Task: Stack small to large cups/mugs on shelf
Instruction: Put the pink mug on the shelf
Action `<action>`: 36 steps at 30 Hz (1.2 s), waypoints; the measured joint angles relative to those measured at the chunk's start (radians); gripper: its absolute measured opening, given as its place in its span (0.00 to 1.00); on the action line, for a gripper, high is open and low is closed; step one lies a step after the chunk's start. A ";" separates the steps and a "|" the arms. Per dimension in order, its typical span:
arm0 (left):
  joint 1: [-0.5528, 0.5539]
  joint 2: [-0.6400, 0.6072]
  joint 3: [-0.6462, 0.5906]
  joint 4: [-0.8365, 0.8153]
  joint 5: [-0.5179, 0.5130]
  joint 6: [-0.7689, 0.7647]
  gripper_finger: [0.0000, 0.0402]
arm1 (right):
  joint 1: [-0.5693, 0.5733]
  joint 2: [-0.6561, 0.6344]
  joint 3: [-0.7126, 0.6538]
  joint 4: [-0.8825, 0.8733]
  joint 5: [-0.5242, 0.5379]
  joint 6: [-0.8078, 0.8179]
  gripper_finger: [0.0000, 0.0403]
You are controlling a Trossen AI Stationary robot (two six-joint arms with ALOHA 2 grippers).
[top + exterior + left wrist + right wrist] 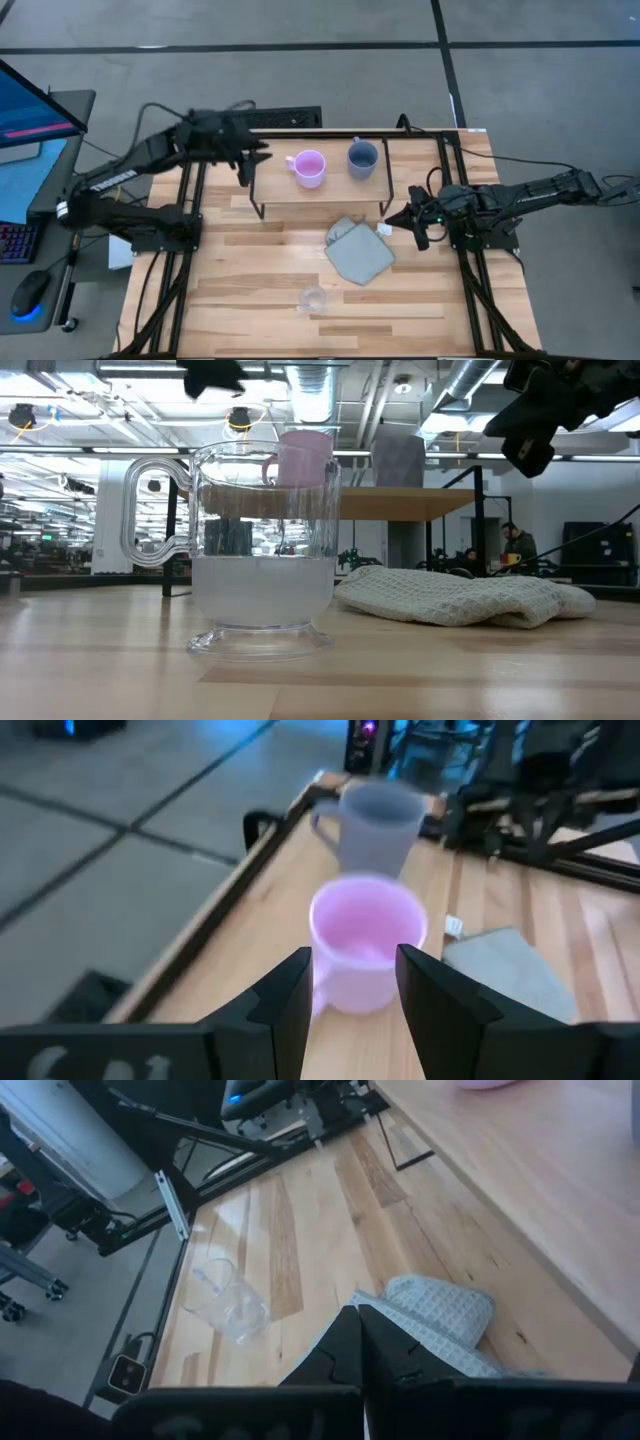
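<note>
Wooden counter [420,300] carries the shelf [275,190], where pink mug [308,167] and blue-grey mug [362,157] stand unstacked just ahead of the released left pincer [262,158], while the glass cup [313,297] waits well apart from the clenched, empty right pincer [392,219].

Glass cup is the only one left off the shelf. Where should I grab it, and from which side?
Judging by its pose, take the glass cup by the rim from above, fingers straddling one wall. It stands upright, mouth open, alone on the tabletop, apart from the cloth. Its looped handle juts sideways, so pinch a wall away from it.
</note>
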 joint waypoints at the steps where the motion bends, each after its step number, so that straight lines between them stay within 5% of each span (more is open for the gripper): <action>1: -0.006 -0.005 -0.043 0.023 -0.011 -0.023 0.34 | -0.003 0.000 0.000 0.000 0.000 0.001 0.02; 10: -0.047 0.018 -0.280 0.319 -0.021 -0.133 0.34 | -0.035 0.000 0.000 0.002 0.000 0.007 0.02; 36: -0.067 0.217 -0.287 0.439 -0.131 -0.144 0.21 | -0.035 0.000 0.000 0.007 -0.003 0.007 0.02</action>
